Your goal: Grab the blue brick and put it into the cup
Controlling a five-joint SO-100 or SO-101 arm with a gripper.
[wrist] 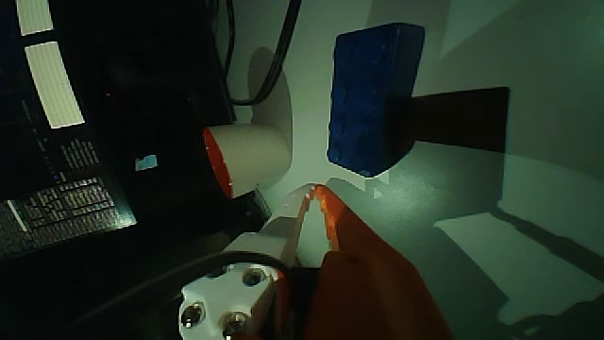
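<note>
- The tool (314, 192) enters the wrist view from the bottom edge, its orange and white tips nearly touching, so it is closed and holds nothing.
- The brick (372, 97) lies on the bench (528, 189) just ahead of the tips and slightly right of them, apart from the tool.
- Its long axis runs almost straight away from the tool, leaning a little right; the studded face is turned toward the camera.
- The cup (243, 158) stands upright, ahead and left of the tips, its orange rim facing left.
- The tool must likely open and nudge right so the fingers straddle the brick's narrow width.
- The brick's far end is about as clearly lit as the rest.
</note>
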